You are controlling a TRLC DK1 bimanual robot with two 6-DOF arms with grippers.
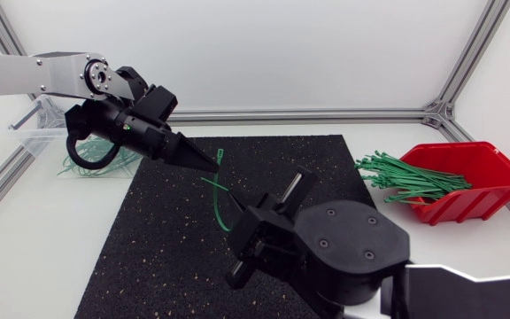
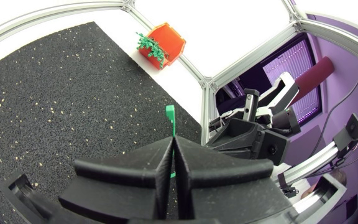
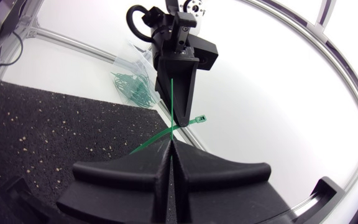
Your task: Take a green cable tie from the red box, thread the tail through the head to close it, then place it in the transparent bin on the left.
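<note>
1. The red box [image 1: 469, 206] sits at the table's right, and a bundle of green cable ties [image 1: 410, 177] sticks out over its open front.
2. The clear bin [image 1: 32, 135] stands at the left behind the left arm, with green ties [image 1: 96, 167] lying in it.
3. The left gripper [image 2: 173, 140], pressed together, pinches one cable tie [image 2: 169, 114] just below its head, above the black mat [image 1: 175, 257].
4. The right gripper [image 3: 171, 144], also pressed together, pinches the same tie's tail.
</note>
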